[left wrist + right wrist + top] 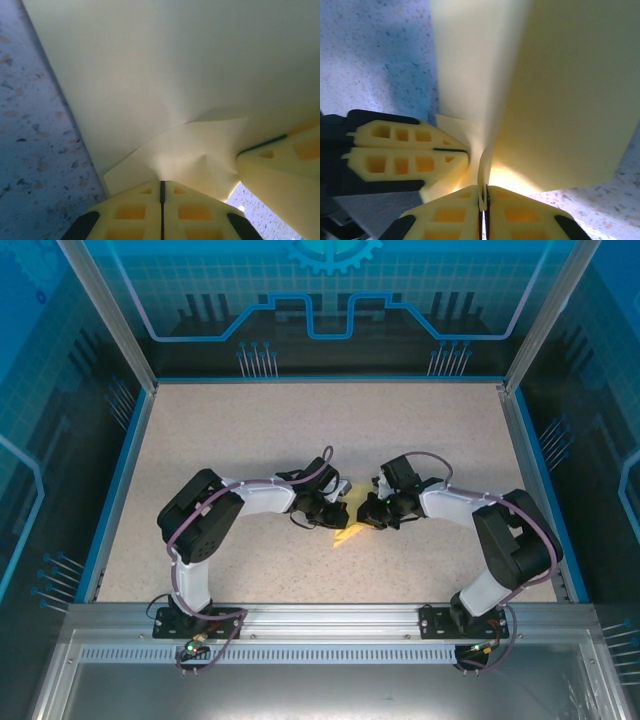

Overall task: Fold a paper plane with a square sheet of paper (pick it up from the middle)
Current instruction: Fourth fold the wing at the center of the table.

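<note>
Both claws are clamping the sheet of yellow paper [347, 532] right now: the left claw [161, 186] is pinching a folded edge with its fingers squeezed together, and the right claw [484, 194] is nipping a standing crease the same way. They're coming at it from 9 and 3 o'clock. The paper is sitting between them near the middle of the speckled beige surface [260, 430], one tip pointing toward 7 o'clock, and blue printed panels [320, 300] on aluminium posts are boxing everything in.
</note>
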